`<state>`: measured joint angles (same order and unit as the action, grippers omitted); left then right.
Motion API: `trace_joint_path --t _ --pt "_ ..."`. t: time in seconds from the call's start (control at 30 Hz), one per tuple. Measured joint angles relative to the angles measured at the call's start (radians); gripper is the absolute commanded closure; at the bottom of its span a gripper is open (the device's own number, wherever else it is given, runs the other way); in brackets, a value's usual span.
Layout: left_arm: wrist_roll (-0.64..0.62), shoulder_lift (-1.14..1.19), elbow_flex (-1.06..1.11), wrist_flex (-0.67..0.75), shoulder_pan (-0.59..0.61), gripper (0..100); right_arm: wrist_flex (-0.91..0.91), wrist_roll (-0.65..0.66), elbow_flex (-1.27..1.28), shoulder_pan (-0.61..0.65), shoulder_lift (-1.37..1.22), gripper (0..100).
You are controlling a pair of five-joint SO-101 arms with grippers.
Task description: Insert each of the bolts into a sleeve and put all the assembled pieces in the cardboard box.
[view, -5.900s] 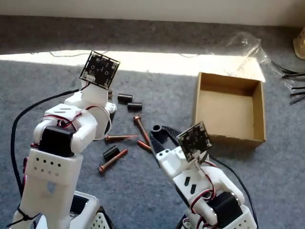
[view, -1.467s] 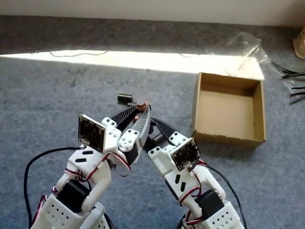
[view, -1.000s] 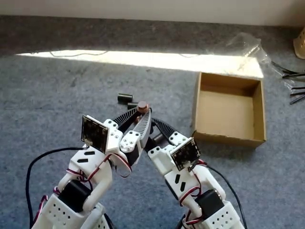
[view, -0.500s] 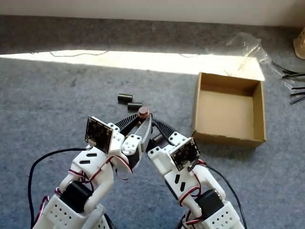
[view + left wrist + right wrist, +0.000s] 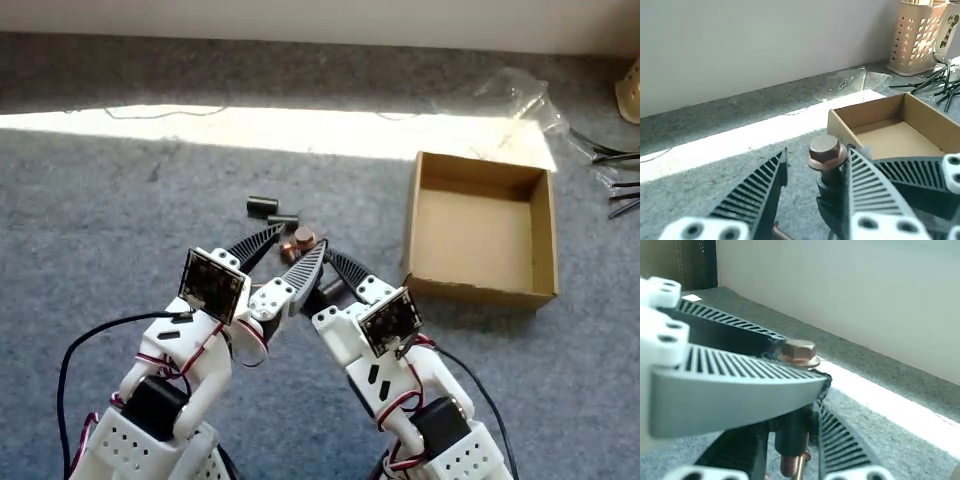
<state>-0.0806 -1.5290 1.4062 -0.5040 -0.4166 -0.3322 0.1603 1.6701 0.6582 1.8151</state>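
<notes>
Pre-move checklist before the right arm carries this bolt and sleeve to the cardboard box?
1. Bolt seated in sleeve: ok, head sits on top, tip pokes out below.
2. Right tool gripping the sleeve: ok, shut on it.
3. Left tool released: ok, jaws open.
4. Left tool clear of the bolt: not ok, it straddles the bolt; whether one finger touches, cannot tell.
5. Cardboard box ready: ok, open and empty.
</notes>
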Motion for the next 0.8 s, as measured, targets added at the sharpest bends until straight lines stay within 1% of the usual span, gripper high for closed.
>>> trace_joint_path --t 0.07,0.2,0.63,0.8 --pt "0.0 0.0 0.0 0.0 0.0 81 0.0 0.0 0.0 0.0 0.0 99.5" --pt "0.008 0.0 0.0 0.0 0.0 78 0.0 0.0 0.0 0.0 0.0 99.5" --pt "0.008 0.0 0.0 0.0 -0.002 78 0.0 0.0 0.0 0.0 0.0 99.5" --pt "0.012 0.011 0.0 0.0 -0.064 78 -0.006 0.002 0.0 0.0 0.0 99.5"
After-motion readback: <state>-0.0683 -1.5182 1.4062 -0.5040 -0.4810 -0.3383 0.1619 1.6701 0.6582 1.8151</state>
